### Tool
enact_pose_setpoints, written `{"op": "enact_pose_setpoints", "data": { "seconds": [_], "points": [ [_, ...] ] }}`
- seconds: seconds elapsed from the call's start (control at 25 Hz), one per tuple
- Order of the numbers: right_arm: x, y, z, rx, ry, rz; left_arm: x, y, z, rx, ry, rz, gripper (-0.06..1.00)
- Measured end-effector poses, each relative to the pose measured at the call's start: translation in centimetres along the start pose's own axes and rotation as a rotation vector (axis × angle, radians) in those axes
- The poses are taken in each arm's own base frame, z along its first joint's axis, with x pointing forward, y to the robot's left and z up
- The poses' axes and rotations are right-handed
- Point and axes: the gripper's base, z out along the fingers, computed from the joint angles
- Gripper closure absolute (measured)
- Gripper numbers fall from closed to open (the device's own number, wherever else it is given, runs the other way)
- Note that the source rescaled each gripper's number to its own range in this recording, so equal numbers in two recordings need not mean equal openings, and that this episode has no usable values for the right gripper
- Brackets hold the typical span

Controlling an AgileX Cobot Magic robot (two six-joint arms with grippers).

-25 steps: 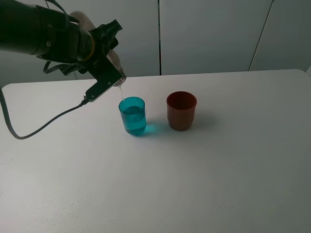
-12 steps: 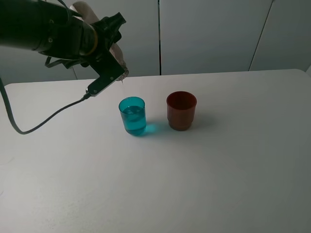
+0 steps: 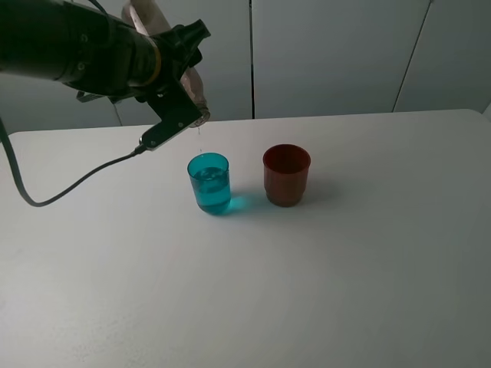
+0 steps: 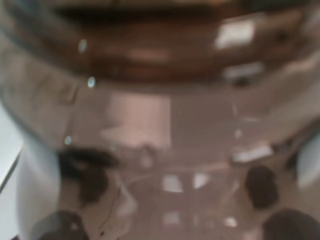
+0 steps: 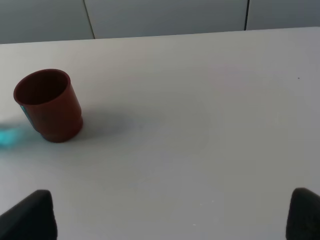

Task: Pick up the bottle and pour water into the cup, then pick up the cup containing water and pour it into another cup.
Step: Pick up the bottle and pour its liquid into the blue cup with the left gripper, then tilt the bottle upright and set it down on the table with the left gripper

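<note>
My left gripper is shut on the bottle, a clear brownish one held tilted, with its open neck just above and behind the cup. That teal-blue cup stands on the table, largely full of water. A thin trickle still hangs from the neck. In the left wrist view the bottle fills the whole picture. Another cup, dark red, stands upright just right of the teal one. In the right wrist view the red cup shows far off, and my right gripper is open over bare table.
A black cable trails from the left arm across the white table. Grey wall panels stand behind the table's far edge. The right arm does not show in the exterior high view.
The left arm has lifted and tipped the bottle back a little. The stream into the teal cup has thinned to a trickle. Both cups stay put.
</note>
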Motion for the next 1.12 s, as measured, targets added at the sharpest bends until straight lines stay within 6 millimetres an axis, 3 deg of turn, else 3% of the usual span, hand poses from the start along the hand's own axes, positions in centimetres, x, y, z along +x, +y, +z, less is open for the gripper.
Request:
{"op": "enact_pose_setpoints", "data": {
  "seconds": [0.36, 0.72, 1.12],
  "points": [
    [0.0, 0.0, 0.0, 0.000, 0.000, 0.000, -0.2, 0.1, 0.0, -0.006, -0.019, -0.121, 0.94],
    [0.0, 0.0, 0.0, 0.000, 0.000, 0.000, -0.4, -0.6, 0.2, 0.056, -0.075, -0.462, 0.94],
    [0.0, 0.0, 0.0, 0.000, 0.000, 0.000, 1.6, -3.0, 1.7, 0.096, -0.115, -0.954, 0.94]
  ]
}}
